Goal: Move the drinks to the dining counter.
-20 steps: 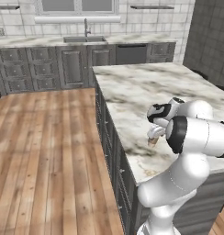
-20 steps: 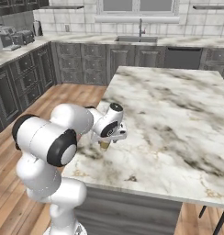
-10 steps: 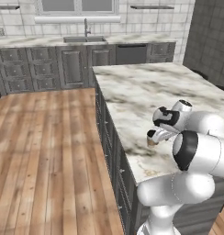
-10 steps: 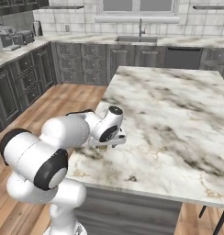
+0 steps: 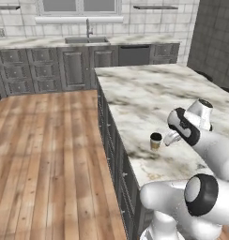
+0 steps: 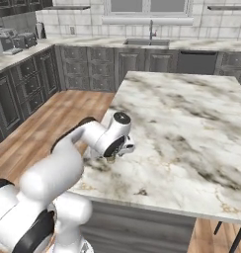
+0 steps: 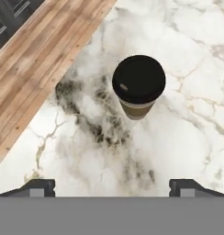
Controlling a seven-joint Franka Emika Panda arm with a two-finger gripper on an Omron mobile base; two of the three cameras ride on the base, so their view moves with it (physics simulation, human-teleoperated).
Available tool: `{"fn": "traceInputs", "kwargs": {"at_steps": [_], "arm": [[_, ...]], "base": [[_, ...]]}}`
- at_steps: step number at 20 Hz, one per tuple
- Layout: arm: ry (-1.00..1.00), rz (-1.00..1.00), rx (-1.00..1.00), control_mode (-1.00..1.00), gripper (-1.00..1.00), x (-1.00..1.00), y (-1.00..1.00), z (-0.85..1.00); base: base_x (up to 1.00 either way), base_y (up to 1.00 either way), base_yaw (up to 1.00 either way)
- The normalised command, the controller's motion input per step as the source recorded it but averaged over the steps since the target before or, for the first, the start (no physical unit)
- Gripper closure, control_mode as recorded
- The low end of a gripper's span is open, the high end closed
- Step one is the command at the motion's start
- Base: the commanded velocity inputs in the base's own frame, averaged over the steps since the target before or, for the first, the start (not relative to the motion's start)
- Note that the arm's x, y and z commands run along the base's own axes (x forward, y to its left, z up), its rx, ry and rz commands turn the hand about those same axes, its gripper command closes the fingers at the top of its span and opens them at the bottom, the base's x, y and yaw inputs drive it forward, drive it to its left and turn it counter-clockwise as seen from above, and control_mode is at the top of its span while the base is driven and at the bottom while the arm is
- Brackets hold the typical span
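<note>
One of the drinks, a tan-brown paper coffee cup (image 5: 155, 141) with a black lid, stands upright on the dining counter (image 5: 149, 89), close to its left edge. My gripper (image 5: 171, 138) hovers just to the right of the cup and slightly above it. It is open and holds nothing. In the hand view I look down on the cup's black lid (image 7: 139, 81), with the marble top (image 7: 192, 55) around it. My two fingertips (image 7: 38, 187) stand far apart at the bottom, clear of the cup. In the right base view my hand (image 6: 125, 148) hangs over the counter's near left part.
The wooden floor (image 5: 50, 154) lies left of the island, and its edge runs close by the cup (image 7: 40, 55). A wall counter with a sink (image 5: 86, 41) stands at the back. Small appliances (image 6: 16, 40) sit on the left wall counter. Dark panelling (image 5: 215, 37) rises at the right.
The jaws have spread and come off the cup, which now stands free on the marble. The arm has drawn back and to the right, lifting the hand away from the cup.
</note>
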Motion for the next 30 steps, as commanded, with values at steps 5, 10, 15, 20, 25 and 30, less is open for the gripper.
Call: {"fn": "traceInputs", "kwargs": {"at_steps": [5, 10, 15, 20, 25, 30], "arm": [[-0.4, 0.01, 0.0, -1.0, -1.0, -0.9, 0.09, 0.19], [-0.47, 0.05, 0.0, -1.0, -1.0, -0.74, 0.19, 0.03], [-0.4, 0.04, 0.0, -1.0, -1.0, -0.24, 0.32, 0.0], [0.0, 0.0, 0.0, 1.0, -1.0, 0.0, 0.0, 0.0], [0.0, 0.0, 0.0, 1.0, -1.0, 0.0, 0.0, 0.0], [0.0, 0.0, 0.0, 1.0, -1.0, 0.0, 0.0, 0.0]], "base": [[0.0, 0.0, 0.0], [0.0, 0.0, 0.0], [0.0, 0.0, 0.0], [0.11, 0.04, 0.0], [-0.62, 0.09, 0.07], [-0.93, 0.48, 0.23]]}}
